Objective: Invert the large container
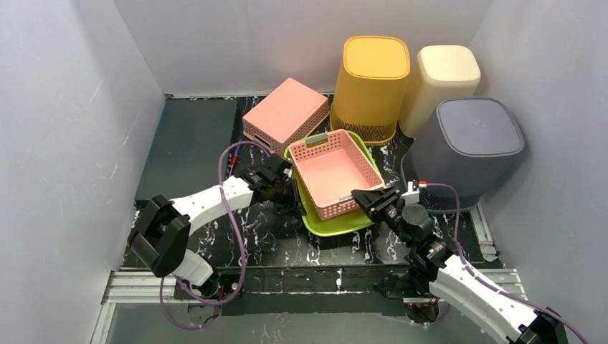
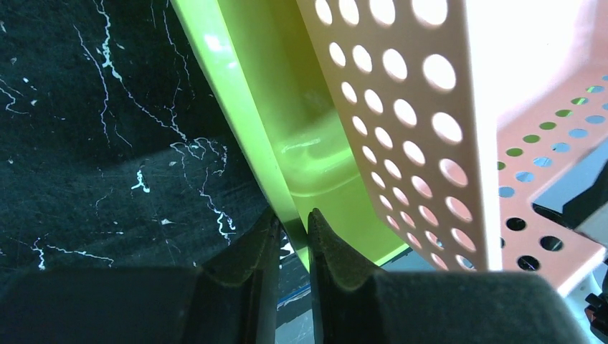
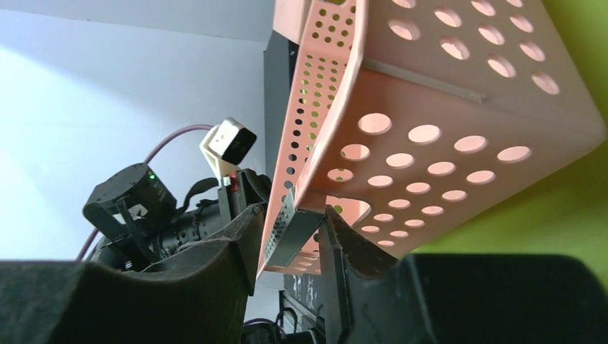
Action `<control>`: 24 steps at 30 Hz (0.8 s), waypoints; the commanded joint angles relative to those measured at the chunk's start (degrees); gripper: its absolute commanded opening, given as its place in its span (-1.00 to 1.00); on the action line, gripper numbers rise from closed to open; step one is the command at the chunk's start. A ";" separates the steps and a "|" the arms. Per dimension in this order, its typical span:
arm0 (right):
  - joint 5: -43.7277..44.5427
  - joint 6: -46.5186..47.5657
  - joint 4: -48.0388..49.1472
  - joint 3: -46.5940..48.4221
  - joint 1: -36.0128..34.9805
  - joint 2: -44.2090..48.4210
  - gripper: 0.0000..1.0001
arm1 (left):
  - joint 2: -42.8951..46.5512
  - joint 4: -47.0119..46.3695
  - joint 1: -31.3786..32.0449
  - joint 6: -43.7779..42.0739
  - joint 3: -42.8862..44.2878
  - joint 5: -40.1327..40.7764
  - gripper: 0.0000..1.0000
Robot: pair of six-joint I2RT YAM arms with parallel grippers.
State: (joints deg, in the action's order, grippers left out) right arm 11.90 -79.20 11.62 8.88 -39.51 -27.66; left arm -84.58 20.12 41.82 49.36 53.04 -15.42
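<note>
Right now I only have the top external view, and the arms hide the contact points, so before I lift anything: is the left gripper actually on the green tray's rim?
Observer: Yes. The left wrist view shows the left gripper pinched shut on the rim of the green tray, one finger on each side.
Operator: And the right one?
Observer: The right gripper straddles the wall of the pink basket at a grey tab. I cannot tell whether it is clamped.
</note>
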 commanded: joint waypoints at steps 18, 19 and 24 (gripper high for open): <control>1.91 7.68 14.06 9.40 0.11 -8.21 -0.35 | 3.58 5.59 1.95 -3.74 2.32 -3.01 -1.00; 2.16 8.17 13.41 9.68 0.11 -7.92 -0.39 | 3.77 6.18 1.99 -3.82 2.32 -2.66 -1.00; 6.16 13.14 6.04 13.05 0.08 -4.30 -0.65 | 5.03 8.36 2.01 -4.13 2.34 -0.10 -1.00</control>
State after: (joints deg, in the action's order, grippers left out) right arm 12.75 -72.12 20.78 16.91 -39.53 -34.70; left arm -83.50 24.05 42.52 48.42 53.41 -14.96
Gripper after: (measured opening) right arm 0.305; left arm 0.149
